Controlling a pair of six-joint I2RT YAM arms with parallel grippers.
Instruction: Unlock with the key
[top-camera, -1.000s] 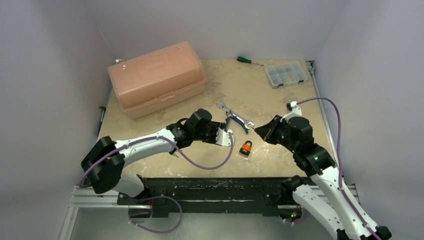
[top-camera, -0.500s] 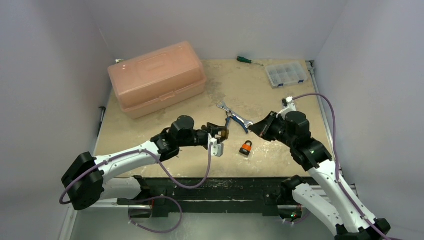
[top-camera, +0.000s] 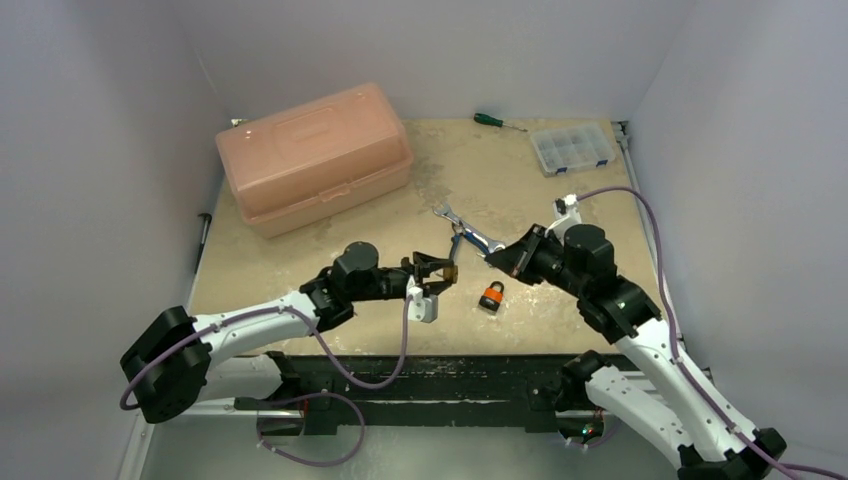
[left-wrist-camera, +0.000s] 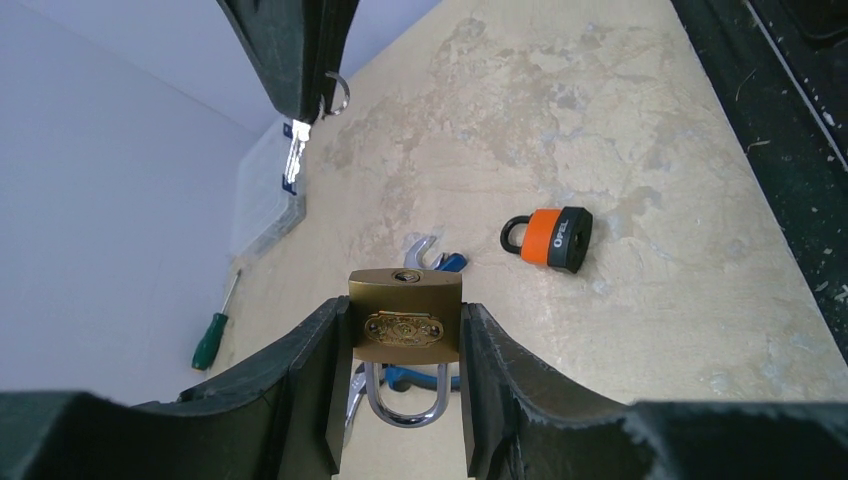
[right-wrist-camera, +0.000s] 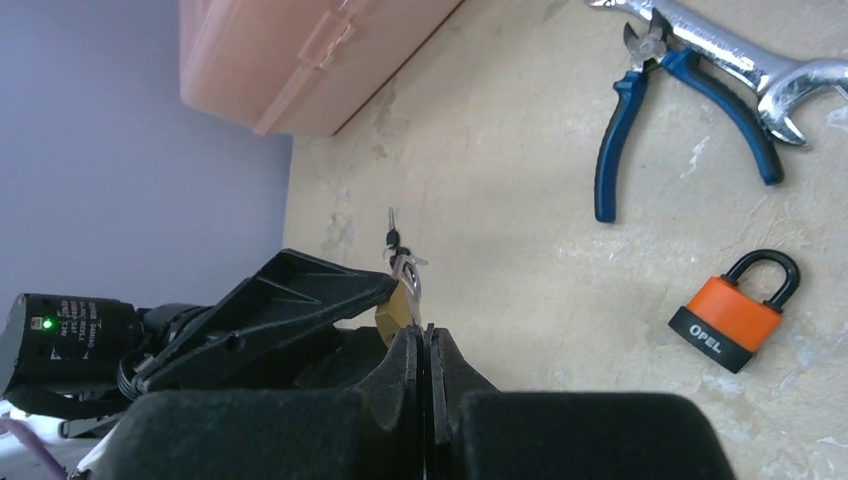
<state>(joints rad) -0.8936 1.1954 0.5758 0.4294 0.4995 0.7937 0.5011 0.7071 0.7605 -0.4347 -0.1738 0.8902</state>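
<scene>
A brass padlock (left-wrist-camera: 404, 325) sits clamped between the fingers of my left gripper (left-wrist-camera: 405, 303), shackle toward the wrist and keyhole facing outward. In the top view the left gripper (top-camera: 441, 272) holds it above the table centre. My right gripper (top-camera: 491, 257) is just to its right, shut on the key (right-wrist-camera: 401, 262). The key ring (left-wrist-camera: 338, 94) hangs from the right gripper's fingers (left-wrist-camera: 292, 50). In the right wrist view my right gripper (right-wrist-camera: 423, 335) is close to the brass padlock (right-wrist-camera: 392, 312); whether the key touches it I cannot tell.
An orange-and-black padlock (top-camera: 491, 295) lies on the table below the grippers. Blue-handled pliers (right-wrist-camera: 640, 110) and a wrench (right-wrist-camera: 740, 50) lie behind them. A pink toolbox (top-camera: 312, 155) stands at the back left, a screwdriver (top-camera: 495, 121) and a clear organiser box (top-camera: 572, 148) at the back right.
My left arm has drawn back and turned, bringing the brass padlock into view. My right gripper has moved left toward the padlock with the key.
</scene>
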